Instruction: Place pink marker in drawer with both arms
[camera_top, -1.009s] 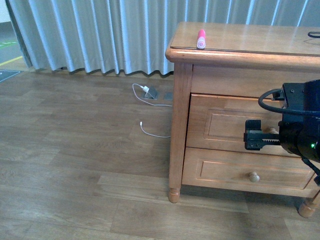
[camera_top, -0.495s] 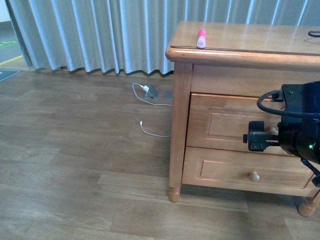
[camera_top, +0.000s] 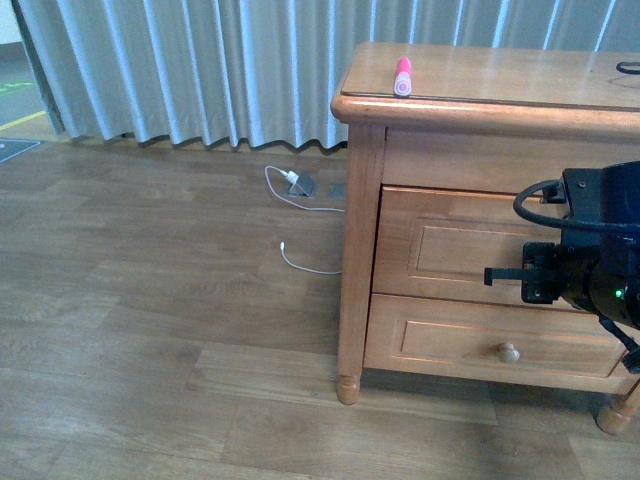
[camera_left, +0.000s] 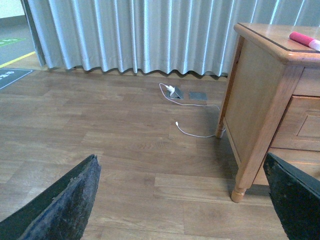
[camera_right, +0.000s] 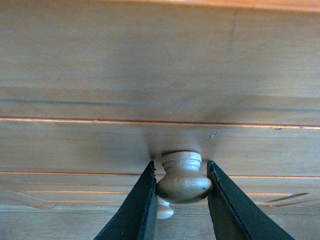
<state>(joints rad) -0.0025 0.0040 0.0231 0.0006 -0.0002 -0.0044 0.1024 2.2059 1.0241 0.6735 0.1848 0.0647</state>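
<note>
**Right fingers grip the top drawer's knob; marker lies on the dresser**

A short, thick, bright pink marker (camera_top: 403, 77) with a paler round cap end lies on the dresser's worktop (camera_top: 500, 75), near its front left corner. Below it, the top drawer (camera_top: 440, 245) is closed. The black right arm (camera_top: 600, 250) reaches level towards it, its right fingers (camera_right: 142, 200) pressed against both sides of the pale round knob (camera_right: 184, 177). The left fingers (camera_left: 65, 200) are spread wide, holding nothing. A white cable (camera_top: 305, 265) lies on the floor to the dresser's left.

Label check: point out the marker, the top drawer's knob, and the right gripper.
marker (camera_top: 403, 77), front view, middle of its barrel.
knob (camera_right: 184, 184), right wrist view, its rounded head.
right gripper (camera_right: 181, 166), right wrist view, midway between fingertips, over the knob's neck.
</note>
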